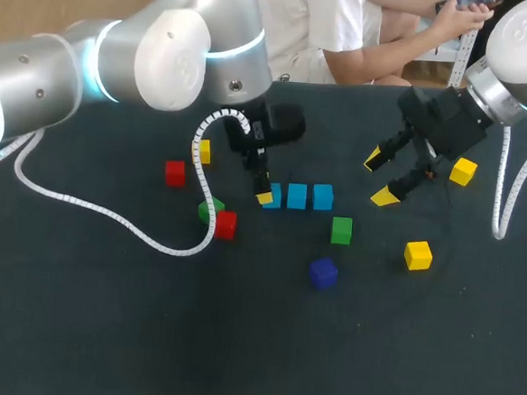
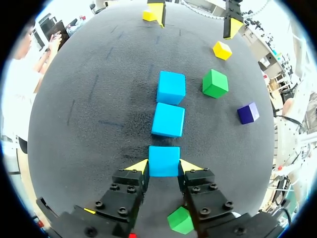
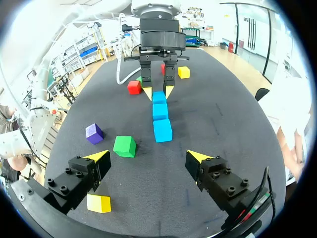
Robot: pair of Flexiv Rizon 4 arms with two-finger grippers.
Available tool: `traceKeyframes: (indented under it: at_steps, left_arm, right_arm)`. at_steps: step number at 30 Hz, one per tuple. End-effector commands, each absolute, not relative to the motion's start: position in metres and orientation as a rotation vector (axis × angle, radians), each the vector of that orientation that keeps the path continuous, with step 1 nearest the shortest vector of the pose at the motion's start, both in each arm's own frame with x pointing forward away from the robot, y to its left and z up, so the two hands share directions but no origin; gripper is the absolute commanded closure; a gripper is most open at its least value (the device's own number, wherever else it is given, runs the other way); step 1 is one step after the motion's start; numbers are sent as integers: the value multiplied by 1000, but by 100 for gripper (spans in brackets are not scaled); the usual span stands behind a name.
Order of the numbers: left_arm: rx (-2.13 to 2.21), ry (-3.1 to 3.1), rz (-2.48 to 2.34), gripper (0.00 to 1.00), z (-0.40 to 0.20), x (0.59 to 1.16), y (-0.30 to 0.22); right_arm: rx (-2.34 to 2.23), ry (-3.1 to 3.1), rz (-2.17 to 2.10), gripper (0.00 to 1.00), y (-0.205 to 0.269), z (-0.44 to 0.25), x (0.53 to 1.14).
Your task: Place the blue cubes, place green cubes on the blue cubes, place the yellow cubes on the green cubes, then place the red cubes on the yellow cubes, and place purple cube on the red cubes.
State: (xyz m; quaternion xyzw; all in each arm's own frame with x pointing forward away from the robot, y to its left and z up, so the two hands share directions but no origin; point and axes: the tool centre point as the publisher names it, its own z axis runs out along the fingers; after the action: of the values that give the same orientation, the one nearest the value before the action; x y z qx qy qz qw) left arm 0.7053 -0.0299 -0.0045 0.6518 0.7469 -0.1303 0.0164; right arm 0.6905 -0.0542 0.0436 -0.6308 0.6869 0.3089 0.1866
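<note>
The left fingers (image 2: 139, 166) are opening on both sides of the end blue cube (image 2: 164, 159), down on the dark surface (image 2: 89, 109). Two more blue cubes (image 2: 168, 120) sit in a row just ahead. The right fingers (image 3: 96, 159) are wide apart, holding nothing.

The blue cubes (image 2: 168, 120) look smooth, perhaps plastic; the dark table (image 2: 99, 124) is matt, faintly rough.

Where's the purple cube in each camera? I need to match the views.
Head view: purple cube, nearer the camera than the green cube.
Left wrist view: purple cube beside that green cube, away from the row of three blue cubes.
Right wrist view: purple cube beside the same green cube.
Shared landmark: the row of three blue cubes.
</note>
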Motion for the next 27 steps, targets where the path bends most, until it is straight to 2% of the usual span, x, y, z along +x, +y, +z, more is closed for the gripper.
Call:
traceKeyframes:
  at_steps: [1,2,27]
  left_arm:
    - [2018,2331,-407,55,-7,706,-31]
    - [2018,2331,-408,0,-6,706,-31]
    - [1897,2181,-495,0,23,684,-21]
  right_arm:
    - [-1776,1932,870,0,-54,43,690]
    - [-1776,1932,870,0,-54,43,690]
    - [-1776,1932,870,0,-54,43,690]
